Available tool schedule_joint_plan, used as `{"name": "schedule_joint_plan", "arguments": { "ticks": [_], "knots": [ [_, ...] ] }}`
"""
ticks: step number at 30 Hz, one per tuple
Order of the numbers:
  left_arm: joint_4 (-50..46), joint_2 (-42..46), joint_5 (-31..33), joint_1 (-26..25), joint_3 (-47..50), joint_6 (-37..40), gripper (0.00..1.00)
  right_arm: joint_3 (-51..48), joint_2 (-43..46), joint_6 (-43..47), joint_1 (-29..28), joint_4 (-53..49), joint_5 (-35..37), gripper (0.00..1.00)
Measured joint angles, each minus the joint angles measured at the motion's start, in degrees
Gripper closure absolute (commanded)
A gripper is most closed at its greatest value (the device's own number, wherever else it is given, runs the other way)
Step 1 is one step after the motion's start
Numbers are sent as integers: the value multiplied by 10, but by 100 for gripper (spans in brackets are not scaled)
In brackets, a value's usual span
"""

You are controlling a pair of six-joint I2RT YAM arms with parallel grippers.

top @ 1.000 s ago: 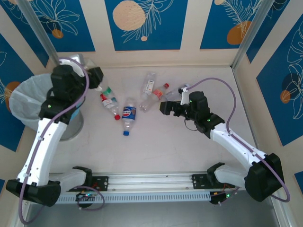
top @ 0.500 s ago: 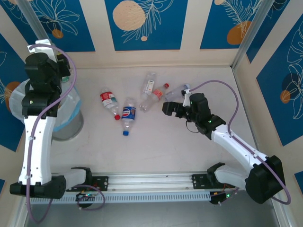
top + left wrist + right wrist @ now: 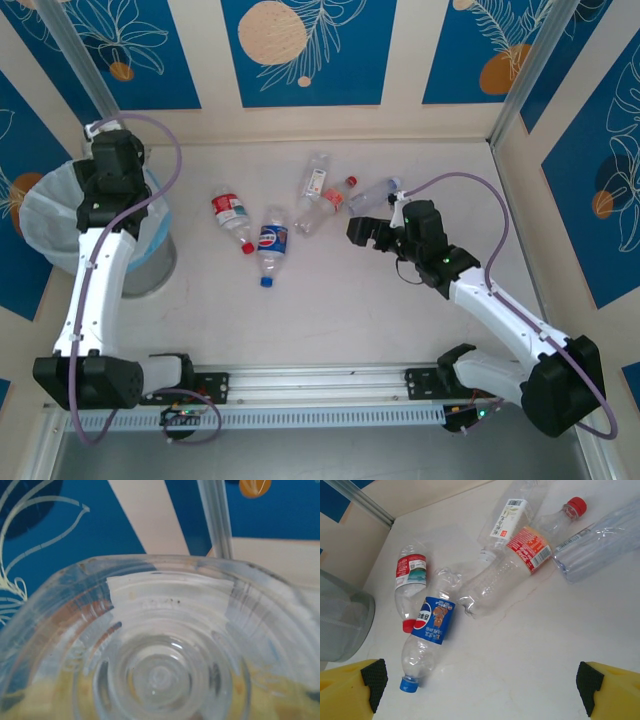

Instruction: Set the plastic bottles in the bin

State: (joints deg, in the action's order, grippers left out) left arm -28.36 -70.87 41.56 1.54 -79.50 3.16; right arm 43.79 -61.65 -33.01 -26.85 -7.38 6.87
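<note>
Over the left edge of the counter [image 3: 330,310], the left tool [image 3: 122,160] hangs above the bin [image 3: 40,215], a round grey container lined with a translucent white-blue bag. Its wrist view looks straight onto the ribbed base of a clear held bottle [image 3: 160,650], with a yellowish tint low in the view. The fingers are hidden, but the bottle sits hard against the camera, so the tool is read as clamped on it. Behind the bottle stand a blue wall panel [image 3: 60,525] and a metal post [image 3: 215,515].

Five more bottles lie on their sides mid-counter, well apart from the bin. From left to right in the overhead view:
- a red-capped bottle [image 3: 232,218] with a red and white label
- a Pepsi-label bottle [image 3: 271,245] with a blue cap, just beside it
- a white-label bottle [image 3: 315,180]
- a red-label bottle [image 3: 325,205] with a red cap, lying against the white-label one
- a plain clear bottle [image 3: 372,193], just beside that red cap

The right tool [image 3: 356,230] sits near the plain clear bottle on its near side and points toward the group. Its yellow fingers [image 3: 355,690], tipped with black pads, stand wide apart at the lower corners of the right wrist view, with nothing between them but bare counter and the blue-capped end of the Pepsi-label bottle lying beyond.
</note>
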Motion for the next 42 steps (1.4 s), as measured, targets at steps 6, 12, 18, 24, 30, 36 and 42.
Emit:
{"name": "schedule_joint_plan", "arguments": {
  "ticks": [6, 12, 18, 24, 30, 36, 42],
  "knots": [
    [-7, 5, 4, 26, 40, -40, 40, 0, 5, 0, 0, -10, 7, 1],
    [-23, -14, -2, 63, 51, -92, 10, 0, 5, 0, 0, -13, 13, 1],
    [-53, -47, -14, 63, 33, -117, 1, -1, 5, 0, 0, -18, 21, 1],
    [-73, -34, -59, 64, 4, -135, 1, -3, 5, -1, 0, -18, 22, 1],
    [-82, -7, -126, 64, -1, -158, 1, -13, 5, -7, 0, -14, 22, 1],
    [-86, 17, -182, 64, 2, -173, 1, -16, 1, -20, 1, -8, 22, 1],
    [-86, 57, -235, 64, 4, -188, 1, -16, -13, -46, 3, -3, 39, 1]
  ]
}}
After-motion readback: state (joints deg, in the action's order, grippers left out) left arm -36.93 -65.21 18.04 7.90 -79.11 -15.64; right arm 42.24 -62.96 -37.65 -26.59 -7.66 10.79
